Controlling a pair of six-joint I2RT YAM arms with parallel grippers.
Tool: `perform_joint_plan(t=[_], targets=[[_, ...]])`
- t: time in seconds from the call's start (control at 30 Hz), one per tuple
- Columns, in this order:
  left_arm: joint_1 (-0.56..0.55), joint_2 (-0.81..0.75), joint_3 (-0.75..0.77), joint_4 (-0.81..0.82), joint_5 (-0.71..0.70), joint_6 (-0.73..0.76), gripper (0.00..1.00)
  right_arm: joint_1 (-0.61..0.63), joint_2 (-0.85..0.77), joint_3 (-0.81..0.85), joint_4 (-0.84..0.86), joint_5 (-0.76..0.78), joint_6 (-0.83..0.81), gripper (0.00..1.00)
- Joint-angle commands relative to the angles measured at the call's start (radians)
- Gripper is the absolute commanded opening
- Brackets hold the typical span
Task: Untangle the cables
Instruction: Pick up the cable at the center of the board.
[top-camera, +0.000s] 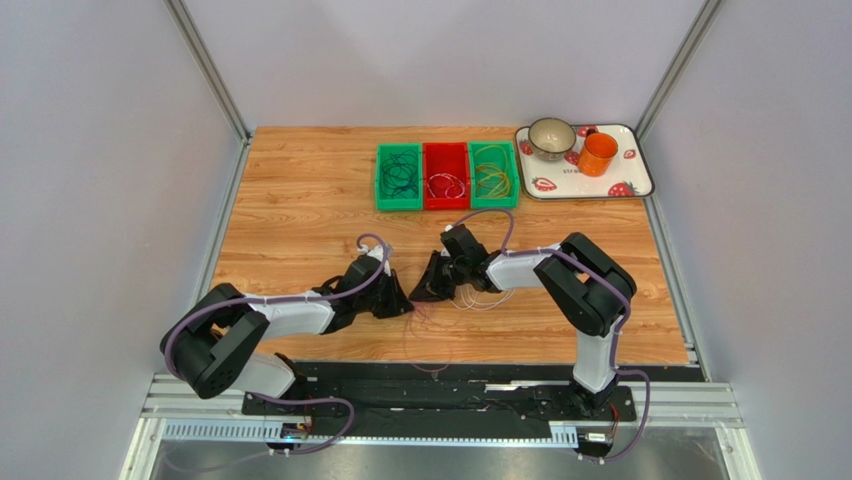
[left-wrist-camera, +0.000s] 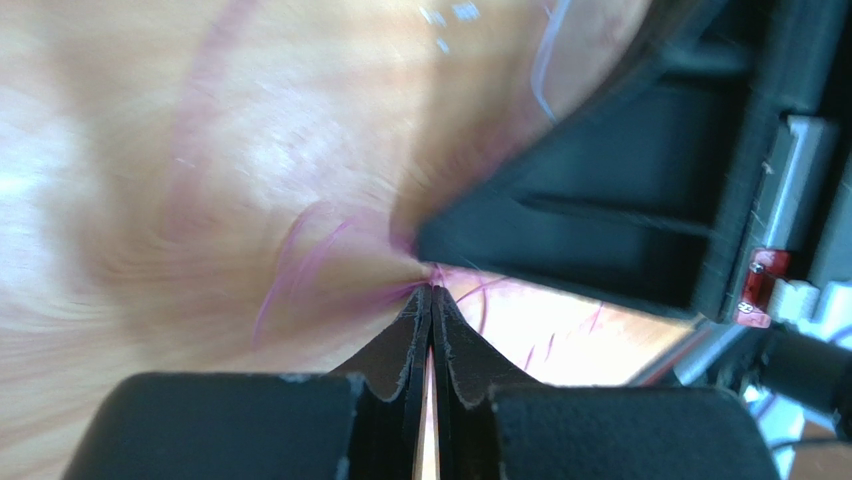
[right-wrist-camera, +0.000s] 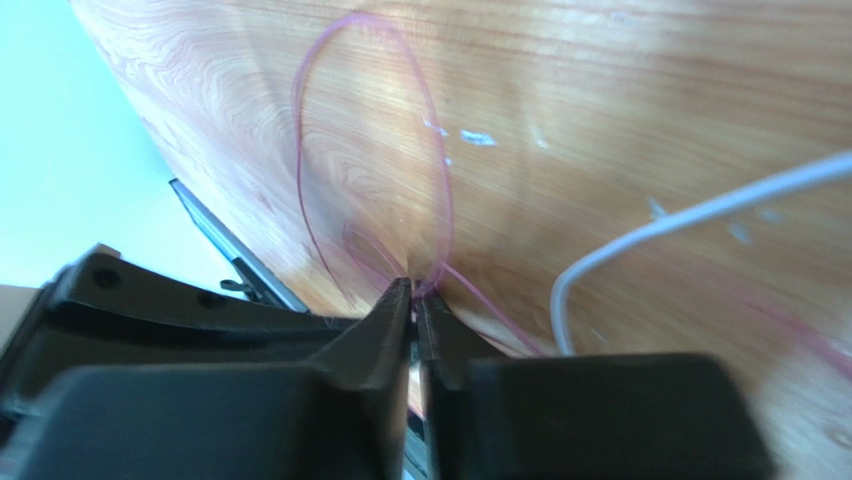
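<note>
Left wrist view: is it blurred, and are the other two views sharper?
Left wrist view: strong motion blur; the table smears, the purple cable is only streaks, the left gripper is sharp. Right wrist view: sharper; wood grain and cable loop readable, white cable slightly soft. Top view: sharp, evenly lit.

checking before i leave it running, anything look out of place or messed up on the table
Nothing looks spilled or damaged. Only the purple cable sprawls mid-table, a loop trailing toward the near edge; the left gripper and right gripper are both shut on it, with a white cable beside them.
</note>
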Motion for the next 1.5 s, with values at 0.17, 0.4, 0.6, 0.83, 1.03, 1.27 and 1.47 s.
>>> perform_joint_plan(t=[0.17, 0.4, 0.6, 0.83, 1.03, 1.27, 1.47], targets=[[-0.015, -0.018, -0.020, -0.081, 0.037, 0.013, 0.09, 0.033, 0.063, -0.002, -0.055, 0.136, -0.034, 0.00], [-0.014, -0.151, 0.043, -0.302, -0.076, 0.078, 0.09, 0.042, -0.089, -0.008, -0.100, 0.177, -0.075, 0.00], [-0.014, -0.338, 0.112, -0.529, -0.202, 0.151, 0.28, 0.059, -0.256, 0.028, -0.250, 0.228, -0.165, 0.00], [-0.014, -0.421, 0.071, -0.575, -0.256, 0.164, 0.65, 0.094, -0.267, 0.085, -0.420, 0.278, -0.300, 0.65], [-0.014, -0.349, 0.017, -0.459, -0.218, 0.134, 0.66, 0.117, -0.235, 0.085, -0.449, 0.310, -0.333, 0.68], [-0.014, -0.291, 0.034, -0.417, -0.213, 0.131, 0.66, 0.146, -0.137, 0.172, -0.598, 0.501, -0.304, 0.68], [-0.015, -0.335, 0.041, -0.461, -0.213, 0.131, 0.65, 0.212, -0.033, 0.316, -0.736, 0.636, -0.278, 0.67]])
